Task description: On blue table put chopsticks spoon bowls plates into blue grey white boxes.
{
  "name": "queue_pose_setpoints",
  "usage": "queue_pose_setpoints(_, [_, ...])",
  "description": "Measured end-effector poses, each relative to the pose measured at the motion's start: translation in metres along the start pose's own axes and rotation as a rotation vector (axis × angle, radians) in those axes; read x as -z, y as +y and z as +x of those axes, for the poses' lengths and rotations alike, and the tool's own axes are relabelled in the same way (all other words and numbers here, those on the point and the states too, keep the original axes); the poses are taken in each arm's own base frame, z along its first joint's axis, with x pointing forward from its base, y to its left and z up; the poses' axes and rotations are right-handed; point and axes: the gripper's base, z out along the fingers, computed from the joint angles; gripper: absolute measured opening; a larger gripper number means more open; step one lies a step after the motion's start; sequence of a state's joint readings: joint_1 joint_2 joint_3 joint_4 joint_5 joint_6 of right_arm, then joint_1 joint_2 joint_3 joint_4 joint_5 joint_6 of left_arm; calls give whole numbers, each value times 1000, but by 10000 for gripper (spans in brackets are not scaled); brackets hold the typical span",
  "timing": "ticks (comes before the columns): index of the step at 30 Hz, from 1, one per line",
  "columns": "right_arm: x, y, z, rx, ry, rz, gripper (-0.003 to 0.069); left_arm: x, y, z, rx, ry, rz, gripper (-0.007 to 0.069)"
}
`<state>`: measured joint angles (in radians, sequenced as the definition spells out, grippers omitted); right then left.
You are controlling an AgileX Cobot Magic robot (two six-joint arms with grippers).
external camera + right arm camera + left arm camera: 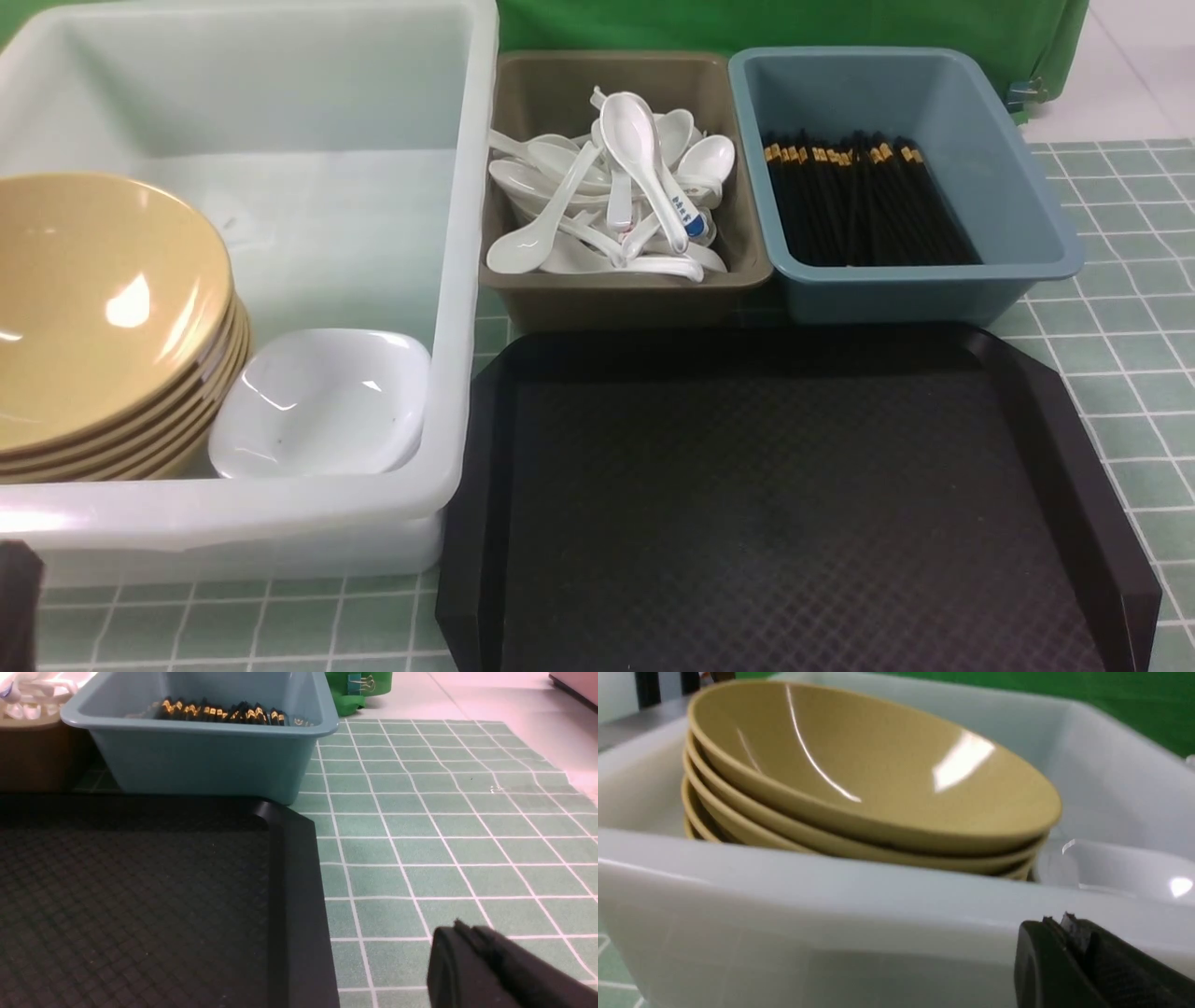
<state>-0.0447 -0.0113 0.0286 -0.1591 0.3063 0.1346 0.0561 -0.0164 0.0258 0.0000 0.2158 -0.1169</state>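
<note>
Several tan bowls [93,308] [878,774] are stacked inside the white box [467,233], with white plates [322,401] [1125,868] nested beside them. A pile of white spoons [635,149] fills the grey box [532,93]. Black chopsticks [859,205] [219,711] lie in the blue box [934,289]. My left gripper [1057,921] is shut and empty, just outside the white box's near wall [784,882]. My right gripper [460,926] is shut and empty, low over the blue table [444,826], to the right of the tray.
An empty black textured tray [766,504] [117,896] lies in front of the grey and blue boxes. Among the spoons, one has blue print on its handle [686,210]. Green cloth [794,23] hangs behind the boxes. The table's cover ends at the far right [567,777].
</note>
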Motion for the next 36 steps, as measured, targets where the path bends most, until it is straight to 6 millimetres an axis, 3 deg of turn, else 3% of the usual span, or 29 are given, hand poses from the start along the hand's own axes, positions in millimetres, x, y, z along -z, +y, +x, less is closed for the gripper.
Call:
queue_pose_setpoints(4, [0,0,0,0,0,0,48,0,-1,8,-54,90,27,5])
queue_pose_setpoints(36, [0,0,0,0,0,0,55,0,-1,8,-59,93,24,5])
